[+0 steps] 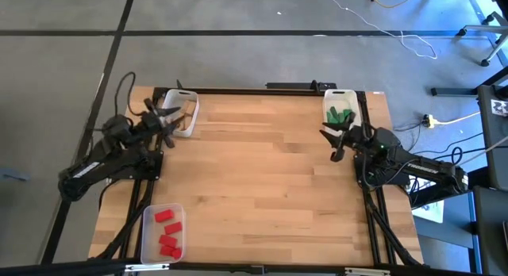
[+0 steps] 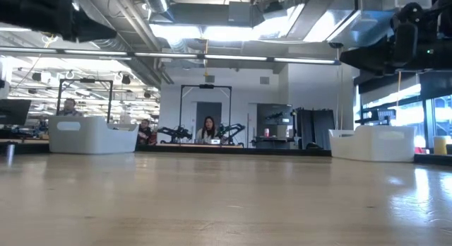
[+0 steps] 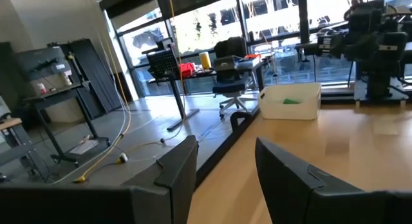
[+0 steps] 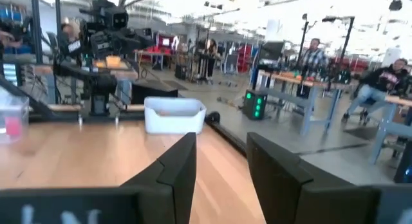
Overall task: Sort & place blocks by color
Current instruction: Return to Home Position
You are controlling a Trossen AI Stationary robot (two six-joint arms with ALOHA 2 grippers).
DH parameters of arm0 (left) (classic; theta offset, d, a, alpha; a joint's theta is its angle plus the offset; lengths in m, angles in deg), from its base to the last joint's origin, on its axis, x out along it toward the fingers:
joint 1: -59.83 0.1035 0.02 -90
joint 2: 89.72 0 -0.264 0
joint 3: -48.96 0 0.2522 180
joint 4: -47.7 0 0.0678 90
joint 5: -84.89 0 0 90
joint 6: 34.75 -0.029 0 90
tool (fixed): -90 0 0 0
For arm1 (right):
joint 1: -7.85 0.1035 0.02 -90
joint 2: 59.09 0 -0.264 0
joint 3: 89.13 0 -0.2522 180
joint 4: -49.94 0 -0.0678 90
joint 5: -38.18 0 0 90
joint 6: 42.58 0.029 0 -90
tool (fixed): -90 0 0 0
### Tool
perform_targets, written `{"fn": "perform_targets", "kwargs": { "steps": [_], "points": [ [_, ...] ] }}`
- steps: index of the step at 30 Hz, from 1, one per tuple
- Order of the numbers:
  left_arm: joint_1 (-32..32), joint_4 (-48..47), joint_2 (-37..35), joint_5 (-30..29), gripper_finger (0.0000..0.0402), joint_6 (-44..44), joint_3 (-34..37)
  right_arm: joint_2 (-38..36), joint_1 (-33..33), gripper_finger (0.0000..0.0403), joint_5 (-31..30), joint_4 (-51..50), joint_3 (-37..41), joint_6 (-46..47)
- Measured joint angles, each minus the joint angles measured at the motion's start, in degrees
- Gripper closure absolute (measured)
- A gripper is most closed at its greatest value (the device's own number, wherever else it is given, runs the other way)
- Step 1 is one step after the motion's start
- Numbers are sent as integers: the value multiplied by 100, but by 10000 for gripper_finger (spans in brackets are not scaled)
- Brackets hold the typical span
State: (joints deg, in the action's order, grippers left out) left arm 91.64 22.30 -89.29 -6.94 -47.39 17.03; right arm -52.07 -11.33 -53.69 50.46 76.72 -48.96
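All in sight is binned: red blocks [image 1: 167, 228] at 7 o'clock, green blocks [image 1: 341, 115] at 1 o'clock, though what the bin [image 1: 184, 94] at 11 o'clock holds I can't tell. Sorting looks finished and the table [image 1: 262, 165] lies bare, with left gripper [image 3: 225, 147] at 10 o'clock and right gripper [image 4: 221, 141] at 2 o'clock hanging released, empty.

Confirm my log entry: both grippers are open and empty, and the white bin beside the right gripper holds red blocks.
One slip: the white bin beside the right gripper holds green blocks, not red, as the high view shows. The red blocks lie in a clear bin on the left arm's side. Both the right gripper and the left gripper are indeed open and empty.
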Motion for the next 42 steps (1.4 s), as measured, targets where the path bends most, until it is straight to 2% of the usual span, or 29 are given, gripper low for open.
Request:
{"fn": "perform_targets", "kwargs": {
  "steps": [9,16,26,32,42],
  "points": [
    [2,1210,-2,442,252,11,1033,4,0,265,1,-306,-2,11],
    [4,1764,-5,527,252,223,1775,4,0,265,50,-376,-4,14],
    [11,1601,-4,1496,252,296,1773,4,0,265,57,-905,-7,56],
    [9,1529,-2,2040,252,330,1772,11,0,265,73,-1301,-7,642],
    [9,1530,-2,2229,252,501,1771,22,-1,265,315,-1297,-7,760]
  ]
}}
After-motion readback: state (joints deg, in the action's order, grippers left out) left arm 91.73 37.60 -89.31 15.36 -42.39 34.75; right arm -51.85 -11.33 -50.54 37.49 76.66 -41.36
